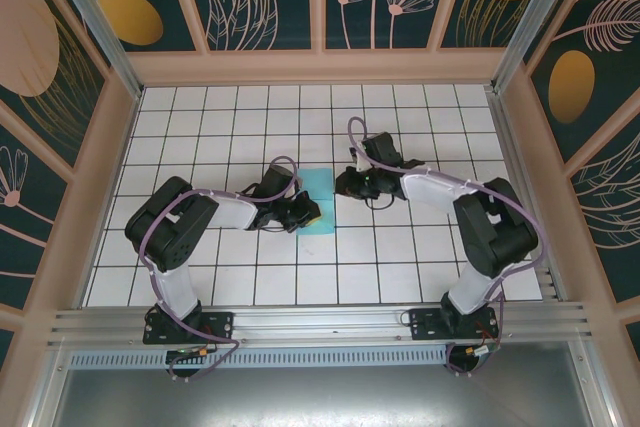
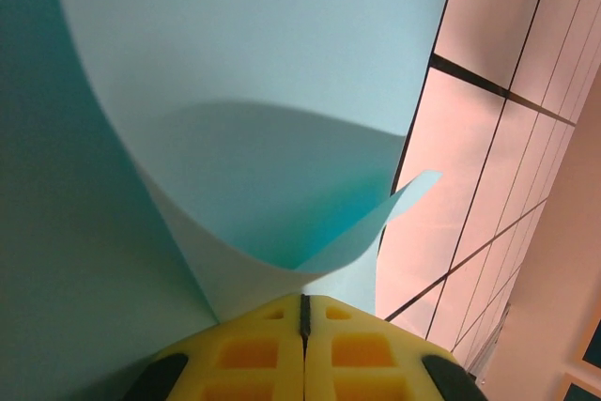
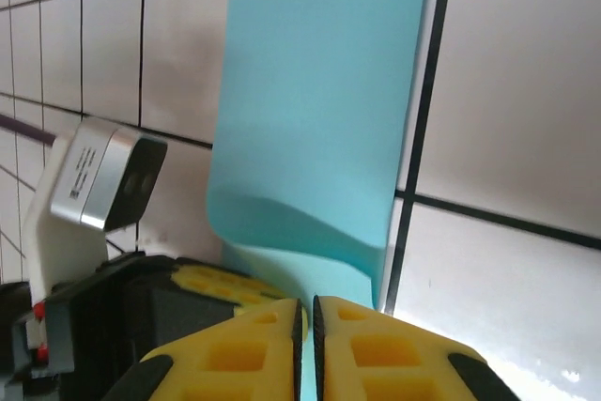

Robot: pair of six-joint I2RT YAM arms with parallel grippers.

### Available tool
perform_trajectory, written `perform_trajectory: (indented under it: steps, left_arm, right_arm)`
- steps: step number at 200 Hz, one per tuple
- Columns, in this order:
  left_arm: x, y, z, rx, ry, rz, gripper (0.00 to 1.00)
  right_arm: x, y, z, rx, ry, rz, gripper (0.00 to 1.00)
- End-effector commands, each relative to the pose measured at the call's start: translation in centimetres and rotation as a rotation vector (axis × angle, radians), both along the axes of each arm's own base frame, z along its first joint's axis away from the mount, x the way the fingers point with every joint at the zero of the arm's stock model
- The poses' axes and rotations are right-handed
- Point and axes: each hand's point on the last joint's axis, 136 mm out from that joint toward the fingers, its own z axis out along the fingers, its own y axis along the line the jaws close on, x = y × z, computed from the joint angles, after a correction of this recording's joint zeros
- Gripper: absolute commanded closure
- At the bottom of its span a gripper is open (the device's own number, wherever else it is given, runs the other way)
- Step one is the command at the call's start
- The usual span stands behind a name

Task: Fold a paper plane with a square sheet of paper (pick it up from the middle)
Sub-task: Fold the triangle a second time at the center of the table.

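Two arms meet at a turquoise paper sheet (image 1: pixel 322 190), which rests at the centre of the white-tiled worktop (image 1: pixel 250 107). The left fingers (image 2: pixel 235 356) are pressed fully together on the middle of the sheet's near half, and the paper curls upward from their tips. The right fingers (image 3: pixel 376 356), at the sheet's right edge, stand a narrow slit apart. Whether they grip the sheet cannot be told.
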Motion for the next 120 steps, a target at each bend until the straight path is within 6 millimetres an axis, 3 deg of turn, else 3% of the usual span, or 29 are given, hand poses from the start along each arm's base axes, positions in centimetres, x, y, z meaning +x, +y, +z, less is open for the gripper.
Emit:
perform_trajectory:
  steps: [1,48,120]
  left_arm:
    - [-1.8,3.3,-4.1,0.165,0.119,0.08,0.93]
    - [-1.7,3.4,-4.0,0.15,0.116,0.106,0.93]
    - [-1.6,3.4,-3.9,0.142,0.12,0.128,0.95]
  right_arm:
    - [-2.4,0.4,-0.4,0.0,0.04,0.017,0.91]
    - [-5.4,2.2,-2.2,-0.004,0.105,0.094,0.95]
    - [-6.4,2.7,-4.2,-0.04,0.139,0.133,1.0]
